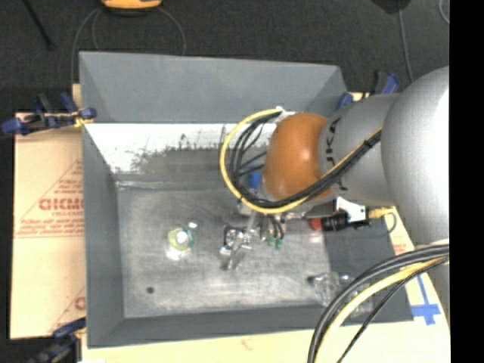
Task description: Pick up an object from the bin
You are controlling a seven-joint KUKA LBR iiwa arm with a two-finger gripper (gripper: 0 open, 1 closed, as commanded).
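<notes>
Camera view from above shows the grey metal bin [102, 225] with the arm [408, 150] reaching in from the right, its orange cover [291, 157] and looped cables [227, 161] hanging over the middle. The gripper [236, 246] is down low over the floor near the bin's centre; whether it is open or closed I cannot tell from where I stand. A small round pale-green and white object [180, 241] lies on the floor to its left, near but apart. A clear crumpled thing [325, 284] lies toward the lower right of the floor, well apart.
</notes>
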